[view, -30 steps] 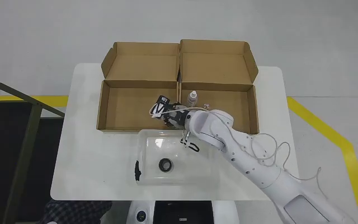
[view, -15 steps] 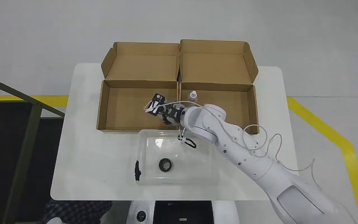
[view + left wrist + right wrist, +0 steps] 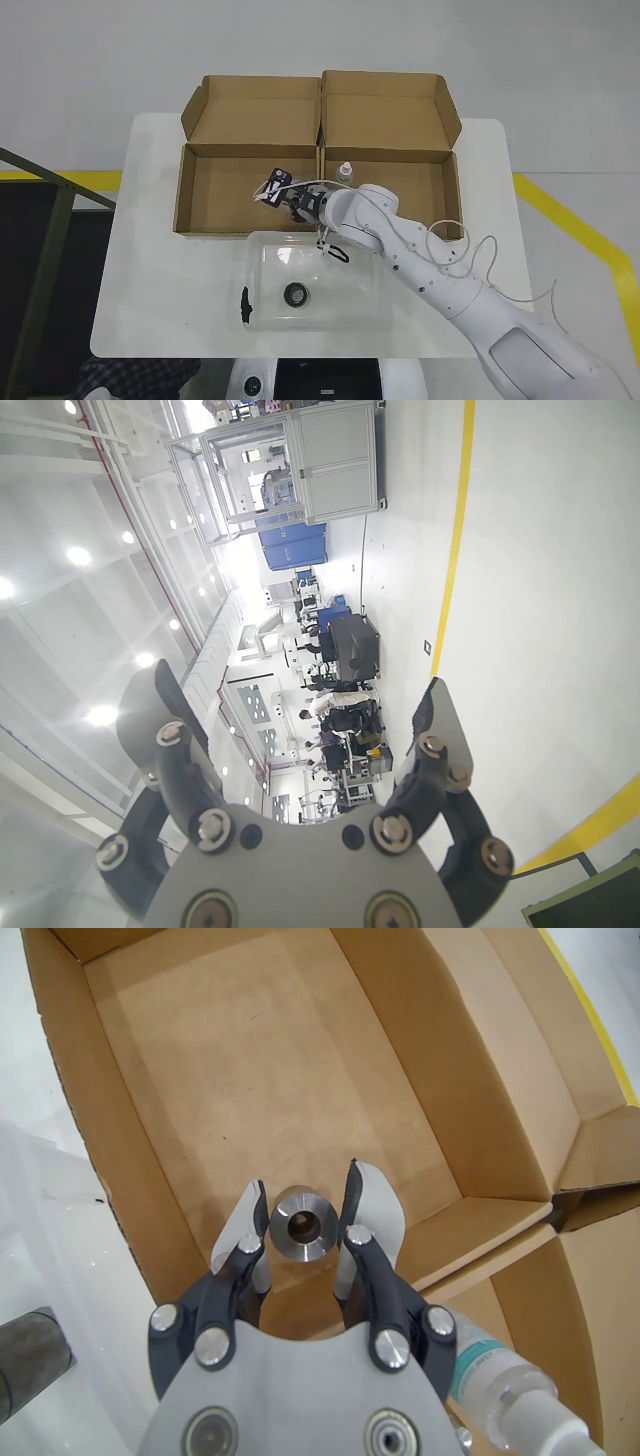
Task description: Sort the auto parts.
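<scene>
Overhead: white table [image 3: 160, 280], boxes [image 3: 215, 195], yellow floor line [image 3: 580, 223]; right tool [image 3: 306, 1175] grips cylinder [image 3: 302, 1228].

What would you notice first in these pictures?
A shiny metal cylinder pinched in the right tool, above the floor of a cardboard box. A clear spray bottle stands in the neighbouring box, and a black ring lies in the clear bin nearer the robot.

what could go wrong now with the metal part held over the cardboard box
The right end effector pinches the smooth round metal sleeve only near its tips, so it may slip early. Released from here, it could roll across the cardboard box floor. The spray bottle stands close beside the wrist; a careless retreat might tip it.
</scene>
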